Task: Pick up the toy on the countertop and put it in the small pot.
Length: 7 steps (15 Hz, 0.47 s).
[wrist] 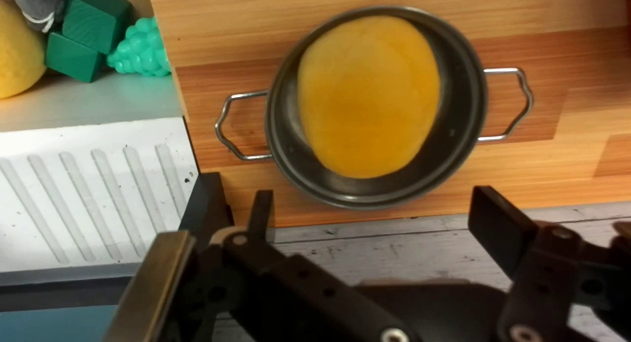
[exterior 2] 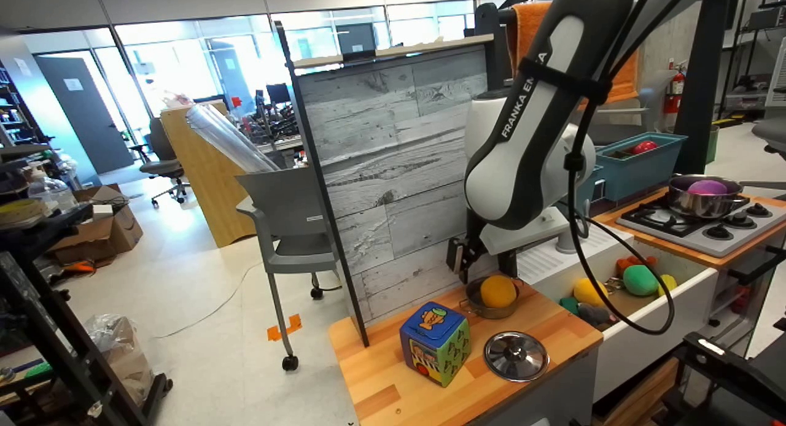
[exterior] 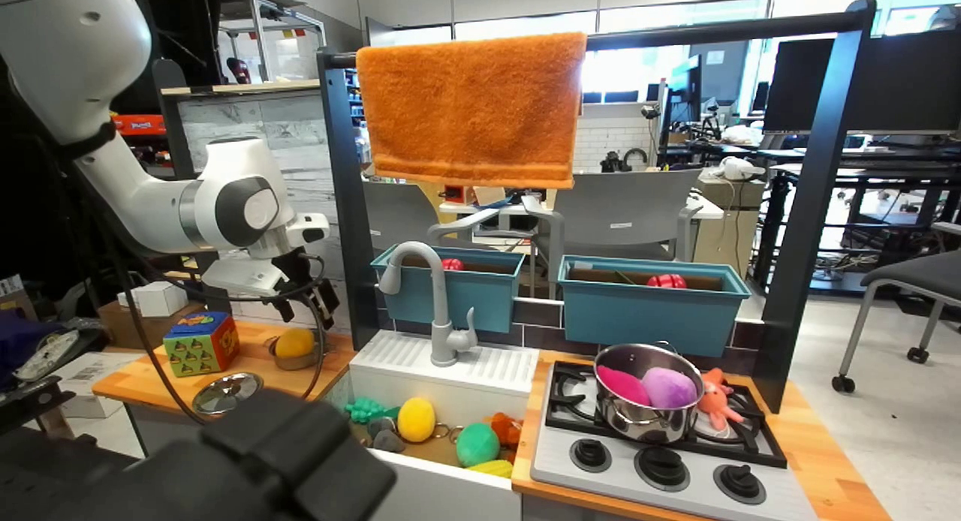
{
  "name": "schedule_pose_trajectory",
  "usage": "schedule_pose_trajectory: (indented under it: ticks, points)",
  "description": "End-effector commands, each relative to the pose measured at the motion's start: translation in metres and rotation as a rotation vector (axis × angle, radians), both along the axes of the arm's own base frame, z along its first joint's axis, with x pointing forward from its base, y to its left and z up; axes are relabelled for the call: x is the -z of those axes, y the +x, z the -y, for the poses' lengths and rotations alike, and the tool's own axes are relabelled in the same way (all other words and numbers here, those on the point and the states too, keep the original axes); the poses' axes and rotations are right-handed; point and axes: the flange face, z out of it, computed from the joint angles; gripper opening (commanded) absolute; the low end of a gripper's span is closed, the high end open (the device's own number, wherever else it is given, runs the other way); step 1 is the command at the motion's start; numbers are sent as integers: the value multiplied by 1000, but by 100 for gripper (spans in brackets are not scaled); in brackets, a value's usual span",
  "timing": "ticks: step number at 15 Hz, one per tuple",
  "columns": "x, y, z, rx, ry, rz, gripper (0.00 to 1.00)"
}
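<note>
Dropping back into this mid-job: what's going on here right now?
The robot's gripper hangs open near the small pot, holding nothing. The yellow-orange toy is already in that pot on the wooden countertop, so the placing looks done. A metal lid and a multicoloured cube sit on the countertop too.

In an exterior view, the outlook is nearly head-on to the sink (exterior: 443,491), right of the small pot (exterior: 295,362). In an exterior view, it slants obliquely down from somewhat nearer, with the cube (exterior 2: 435,346) in front and left of the small pot. The wrist view points steeply down from close above the small pot, the sink appearing left of it. All three views share small pot and sink; both exterior views also share cube and stove (exterior: 623,465).
</note>
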Motion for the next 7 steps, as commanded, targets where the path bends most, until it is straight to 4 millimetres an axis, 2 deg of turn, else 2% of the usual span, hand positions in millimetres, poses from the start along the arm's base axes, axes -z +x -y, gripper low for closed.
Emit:
schedule_pose_trajectory:
  ticks: [1, 7]
  points:
    - [2, 4, 5, 22, 15, 22, 100]
    - [1, 2, 4, 14, 5, 0, 100]
